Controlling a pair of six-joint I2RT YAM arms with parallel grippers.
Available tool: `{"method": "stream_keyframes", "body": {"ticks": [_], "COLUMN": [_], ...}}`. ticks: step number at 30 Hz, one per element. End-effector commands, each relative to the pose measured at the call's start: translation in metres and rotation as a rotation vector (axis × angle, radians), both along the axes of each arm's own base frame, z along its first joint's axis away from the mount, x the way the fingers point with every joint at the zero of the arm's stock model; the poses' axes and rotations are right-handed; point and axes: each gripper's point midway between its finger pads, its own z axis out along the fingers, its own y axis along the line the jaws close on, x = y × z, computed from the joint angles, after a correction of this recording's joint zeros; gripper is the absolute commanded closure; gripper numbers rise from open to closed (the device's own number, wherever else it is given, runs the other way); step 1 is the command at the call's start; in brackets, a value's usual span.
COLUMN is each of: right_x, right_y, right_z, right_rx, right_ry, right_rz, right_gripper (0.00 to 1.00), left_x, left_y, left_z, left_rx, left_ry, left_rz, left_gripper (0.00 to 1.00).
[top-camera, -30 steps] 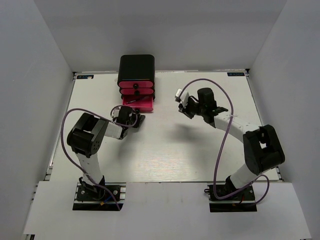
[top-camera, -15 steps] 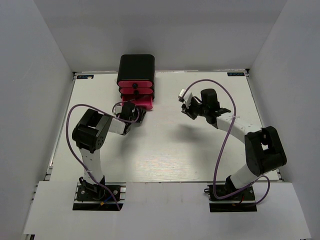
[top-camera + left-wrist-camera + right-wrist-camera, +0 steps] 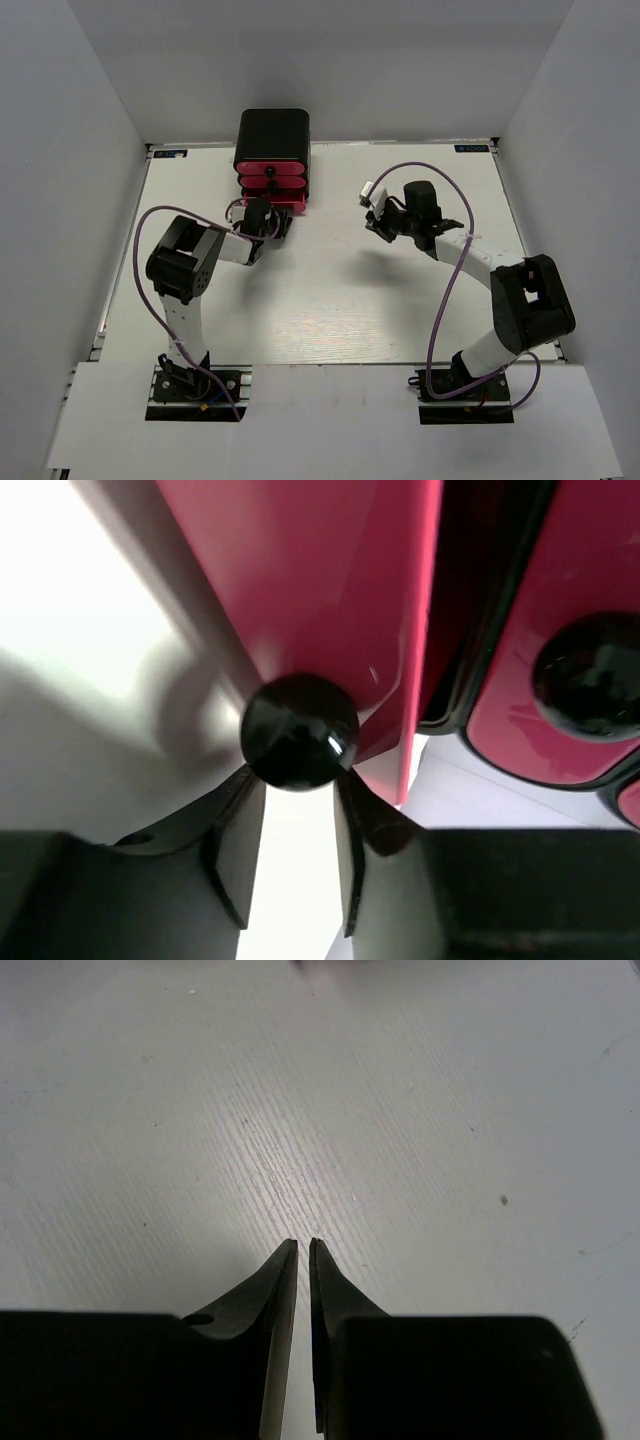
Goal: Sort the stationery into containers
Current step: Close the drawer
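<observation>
The black rounded cabinet (image 3: 272,135) stands at the table's far left with three pink-red drawers (image 3: 272,183). My left gripper (image 3: 270,216) is at the bottom drawer, which sticks out clearly. In the left wrist view its fingertips (image 3: 243,800) pinch the lower sides of that drawer's black knob (image 3: 300,732) on the pink front (image 3: 320,590). The drawer above, with its own knob (image 3: 590,675), is on the right. My right gripper (image 3: 378,218) hovers over bare table, shut and empty (image 3: 303,1245). No pens, markers or eraser show in any view.
White walls enclose the white table (image 3: 330,290) on three sides. Purple cables loop from both arms. The right wrist view shows only grained table surface (image 3: 400,1110).
The bottom drawer, pulled well out a second ago, has slid back partway into the cabinet with my left gripper on its knob. The right gripper drifted slightly right.
</observation>
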Motion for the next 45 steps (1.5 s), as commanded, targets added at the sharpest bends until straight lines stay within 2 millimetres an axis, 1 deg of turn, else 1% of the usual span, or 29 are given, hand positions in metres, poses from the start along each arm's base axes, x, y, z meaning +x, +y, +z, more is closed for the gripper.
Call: {"method": "stream_keyframes", "body": {"ticks": [1,3,4,6,7,8,10,11,13,14,16,17,23,24,28,31,32,33,34,35,36,38,39,41,42,43,44,45], "right_x": [0.000,0.000,0.000,0.001,0.001,0.001,0.001,0.001,0.001,0.002,0.002,0.003,0.005,0.005,0.007,0.007,0.007,0.007,0.007,0.007,0.007,0.006,0.006,0.007,0.007,0.008,0.007,0.007], "right_y": [0.003,0.002,0.002,0.001,0.000,0.000,0.000,-0.001,-0.002,-0.003,-0.003,-0.004,-0.004,-0.003,-0.004,-0.005,-0.005,-0.004,-0.006,-0.005,-0.005,-0.004,-0.004,-0.004,-0.005,-0.004,-0.004,-0.004], "right_z": [0.020,0.019,0.018,0.020,0.020,0.021,0.021,0.022,0.020,0.020,0.021,0.020,0.022,0.022,0.024,0.023,0.024,0.025,0.023,0.023,0.022,0.022,0.020,0.021,0.020,0.022,0.021,0.021], "right_rx": [0.040,0.038,0.039,0.040,0.039,0.041,0.040,0.040,0.040,0.041,0.042,0.041,0.044,0.044,0.046,0.042,0.044,0.046,0.043,0.043,0.043,0.044,0.044,0.044,0.042,0.046,0.045,0.045], "right_ry": [-0.044,-0.044,-0.039,-0.044,-0.045,-0.048,-0.048,-0.051,-0.046,-0.045,-0.047,-0.046,-0.050,-0.049,-0.054,-0.051,-0.056,-0.054,-0.052,-0.051,-0.049,-0.050,-0.043,-0.048,-0.046,-0.049,-0.046,-0.048], "right_rz": [0.012,0.011,0.010,0.008,0.008,0.006,0.005,0.004,0.001,-0.002,-0.001,-0.002,-0.004,-0.003,-0.004,-0.007,-0.007,-0.006,-0.010,-0.006,-0.007,-0.004,-0.003,-0.004,-0.001,-0.003,-0.003,-0.001], "right_gripper": [0.84,0.84,0.84,0.84,0.84,0.84,0.84,0.84,0.84,0.84,0.84,0.84,0.84,0.84,0.84,0.84,0.84,0.84,0.84,0.84,0.84,0.84,0.84,0.84,0.84,0.84,0.84,0.84], "left_x": [0.015,0.021,0.020,0.025,0.024,0.025,0.026,0.030,0.029,0.035,0.035,0.038,0.039,0.042,0.042,0.034,0.032,0.027,0.020,0.016,0.009,0.001,-0.008,-0.014,-0.021,-0.021,-0.024,-0.024], "left_y": [0.001,-0.001,-0.001,-0.003,-0.004,-0.004,-0.005,-0.006,-0.006,-0.008,-0.008,-0.009,-0.010,-0.011,-0.011,-0.011,-0.011,-0.014,-0.011,-0.015,-0.012,-0.012,-0.009,-0.003,0.001,0.009,0.011,0.019], "left_z": [0.009,0.016,0.012,0.017,0.011,0.013,0.009,0.014,0.007,0.015,0.009,0.013,0.010,0.013,0.013,0.009,0.007,0.010,0.005,0.010,0.005,0.004,0.001,0.000,-0.006,-0.002,-0.005,-0.004], "left_rx": [0.018,0.021,0.025,0.031,0.030,0.030,0.034,0.030,0.040,0.035,0.051,0.048,0.055,0.051,0.051,0.046,0.046,0.052,0.058,0.056,0.061,0.055,0.060,0.069,0.082,0.086,0.089,0.098], "left_ry": [-0.036,-0.050,-0.041,-0.047,-0.036,-0.036,-0.026,-0.037,-0.010,-0.023,-0.005,-0.013,0.005,-0.003,-0.003,0.008,0.008,0.003,0.019,0.012,0.026,0.038,0.049,0.054,0.074,0.072,0.080,0.082], "left_rz": [0.014,0.010,0.009,0.005,-0.003,-0.003,-0.004,-0.003,-0.004,-0.004,-0.009,-0.008,-0.009,-0.009,-0.009,-0.025,-0.025,-0.038,-0.039,-0.048,-0.048,-0.064,-0.064,-0.053,-0.046,-0.026,-0.026,-0.003], "left_gripper": [0.55,0.54,0.52,0.51,0.51,0.50,0.48,0.47,0.44,0.44,0.42,0.42,0.41,0.40,0.40,0.53,0.62,0.65,0.69,0.72,0.79,0.86,0.88,0.88,0.86,0.83,0.81,0.77]}}
